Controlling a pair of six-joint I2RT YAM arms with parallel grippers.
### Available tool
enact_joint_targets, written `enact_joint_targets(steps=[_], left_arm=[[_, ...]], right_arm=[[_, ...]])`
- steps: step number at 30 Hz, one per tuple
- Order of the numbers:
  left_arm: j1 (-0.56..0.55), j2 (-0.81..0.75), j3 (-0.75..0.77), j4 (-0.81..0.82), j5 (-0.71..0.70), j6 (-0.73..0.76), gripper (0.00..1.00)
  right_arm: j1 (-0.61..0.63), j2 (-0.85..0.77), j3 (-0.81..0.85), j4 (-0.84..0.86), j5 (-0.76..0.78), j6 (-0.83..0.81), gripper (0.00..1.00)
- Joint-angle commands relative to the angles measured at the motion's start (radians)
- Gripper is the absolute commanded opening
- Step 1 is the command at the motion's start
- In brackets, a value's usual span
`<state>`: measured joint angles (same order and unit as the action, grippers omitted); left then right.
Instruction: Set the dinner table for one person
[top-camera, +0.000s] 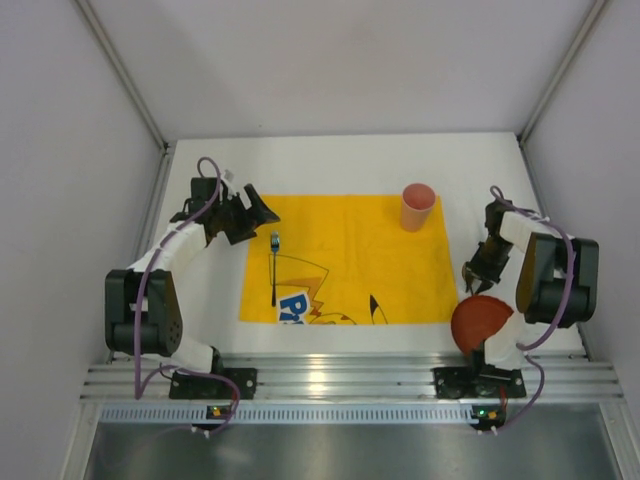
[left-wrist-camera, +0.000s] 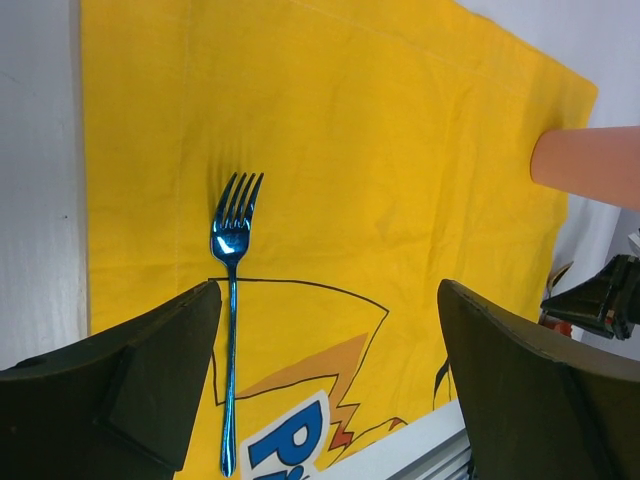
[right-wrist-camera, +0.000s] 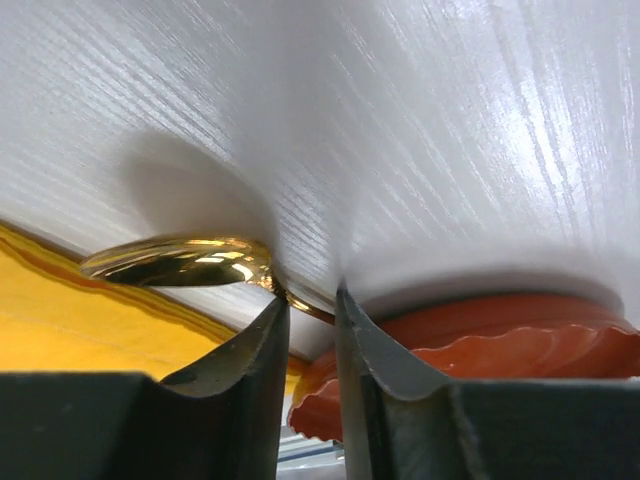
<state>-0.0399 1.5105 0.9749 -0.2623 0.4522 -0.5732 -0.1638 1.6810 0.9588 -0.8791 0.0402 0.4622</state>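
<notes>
Desk (top-camera: 340, 165) is serving as the dinner table, lying bare around the yellow cloth (left-wrist-camera: 380, 150). I am holding my left end effector (left-wrist-camera: 328, 300) wide above the blue fork (left-wrist-camera: 232, 250), which is lying on the cloth's left part. My right end effector (right-wrist-camera: 312, 305) is standing narrow around the neck of the gold spoon (right-wrist-camera: 180, 260), just beside the red plate (right-wrist-camera: 480, 340), probably to carry it onto the cloth. I cannot tell whether it is gripping.

The right gripper (right-wrist-camera: 312, 300) has its two dark fingers (right-wrist-camera: 250, 360) drawn close on the thin neck of a gold spoon (right-wrist-camera: 180, 260). The spoon's bowl juts left over the white tabletop (right-wrist-camera: 400, 120), just beside the edge of a yellow cloth (right-wrist-camera: 70, 330). A red plate (right-wrist-camera: 500, 340) with a fluted rim lies to the right, behind the fingers.
</notes>
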Motion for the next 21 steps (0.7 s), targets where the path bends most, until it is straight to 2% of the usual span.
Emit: enact_joint_targets(steps=[1,4,5,9,15,16,21], left_arm=[[0.006,-0.003,0.019,0.014,0.009,-0.001,0.94],[0.006,-0.012,0.016,0.005,0.002,0.003,0.94],[0.006,-0.018,0.015,0.000,0.000,0.003,0.94],[0.006,-0.036,0.016,-0.012,-0.001,0.001,0.94],[0.005,-0.059,0.024,0.001,0.029,-0.039,0.94],[0.005,-0.061,0.024,0.009,0.036,-0.043,0.94],[0.005,-0.076,0.051,0.012,0.043,-0.068,0.94]], right_arm=[[0.006,0.101,-0.017,0.178,0.090,-0.013,0.23],[0.007,0.134,-0.003,0.184,0.099,-0.031,0.03],[0.006,0.140,0.001,0.187,0.099,-0.034,0.00],[0.007,0.141,0.044,0.174,0.121,-0.037,0.00],[0.070,0.079,0.294,0.004,0.280,-0.063,0.00],[0.078,0.069,0.361,-0.015,0.294,-0.062,0.00],[0.156,-0.021,0.474,-0.089,0.310,-0.065,0.00]])
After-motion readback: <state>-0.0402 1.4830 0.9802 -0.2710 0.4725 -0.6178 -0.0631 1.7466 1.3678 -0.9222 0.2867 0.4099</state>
